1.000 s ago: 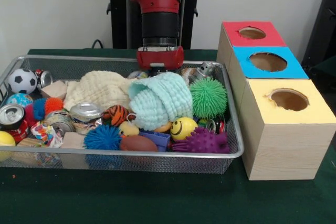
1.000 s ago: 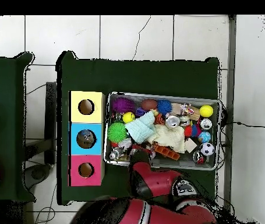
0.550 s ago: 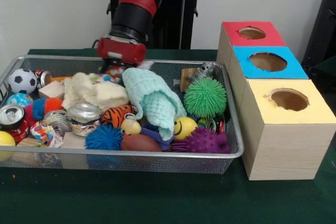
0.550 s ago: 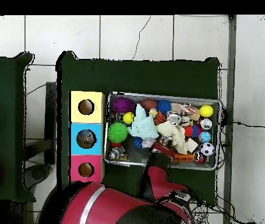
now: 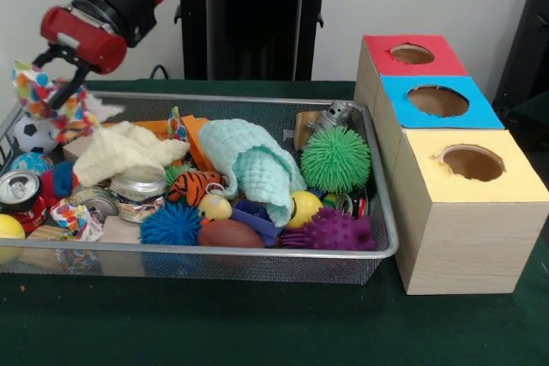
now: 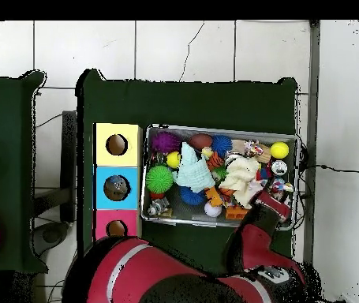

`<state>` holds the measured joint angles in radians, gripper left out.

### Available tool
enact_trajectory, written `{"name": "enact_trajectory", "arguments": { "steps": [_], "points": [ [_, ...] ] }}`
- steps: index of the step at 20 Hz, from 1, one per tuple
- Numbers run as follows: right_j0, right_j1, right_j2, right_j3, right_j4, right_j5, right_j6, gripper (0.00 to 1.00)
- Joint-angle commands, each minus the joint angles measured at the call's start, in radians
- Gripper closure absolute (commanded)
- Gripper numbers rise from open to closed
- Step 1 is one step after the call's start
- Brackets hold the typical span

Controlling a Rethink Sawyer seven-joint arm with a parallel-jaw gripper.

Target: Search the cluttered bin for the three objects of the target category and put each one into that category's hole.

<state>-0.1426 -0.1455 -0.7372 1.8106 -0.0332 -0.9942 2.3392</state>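
Tool [image 5: 53, 83] swung to bin's [image 5: 214, 99] end, lifting colourful cloth [image 5: 47, 99]

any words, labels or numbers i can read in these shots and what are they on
No text can be read in either view.
Crushed cans at the bin's end: any print is too blurred to read.
Smiley ball: a drawn face, partly hidden, no letters.
Red, blue and yellow boxes: plain, only holes.
End effector: no marking visible.
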Motion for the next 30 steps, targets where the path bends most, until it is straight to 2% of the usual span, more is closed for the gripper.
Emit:
{"name": "enact_trajectory", "arguments": {
  "steps": [1,2,4,5,7,8,11,13,14,16,18,21,26,28,30],
  "points": [
    [-0.051,-0.014,0.084,-0.224,-0.204,0.271,-0.007,0.0],
    [-0.052,-0.037,0.114,-0.226,-0.251,0.313,0.019,0.0],
    [-0.088,-0.114,0.226,-0.225,-0.388,0.463,0.085,0.0],
    [-0.103,-0.137,0.268,-0.224,-0.435,0.493,0.109,0.0],
    [-0.175,-0.21,0.42,-0.209,-0.563,0.619,0.151,0.0],
    [-0.21,-0.243,0.491,-0.193,-0.601,0.677,0.151,0.0],
    [-0.383,-0.304,0.764,-0.116,-0.663,0.863,0.109,0.0],
    [-0.553,-0.32,0.993,-0.029,-0.638,1.016,0.05,0.0],
    [-0.61,-0.317,1.071,0.003,-0.606,1.069,0.024,0.0],
    [-0.644,-0.32,1.123,0.042,-0.519,1.13,0.001,0.0],
    [-0.65,-0.327,1.145,0.06,-0.468,1.155,-0.007,0.0],
    [-0.639,-0.334,1.155,0.061,-0.449,1.147,-0.016,0.0],
    [-0.471,-0.398,0.969,-0.016,-0.557,0.971,-0.014,0.0],
    [-0.462,-0.417,0.959,-0.014,-0.557,1.001,-0.02,0.0],
    [-0.45,-0.437,0.93,-0.006,-0.513,1.094,-0.008,0.0]
  ]
}}
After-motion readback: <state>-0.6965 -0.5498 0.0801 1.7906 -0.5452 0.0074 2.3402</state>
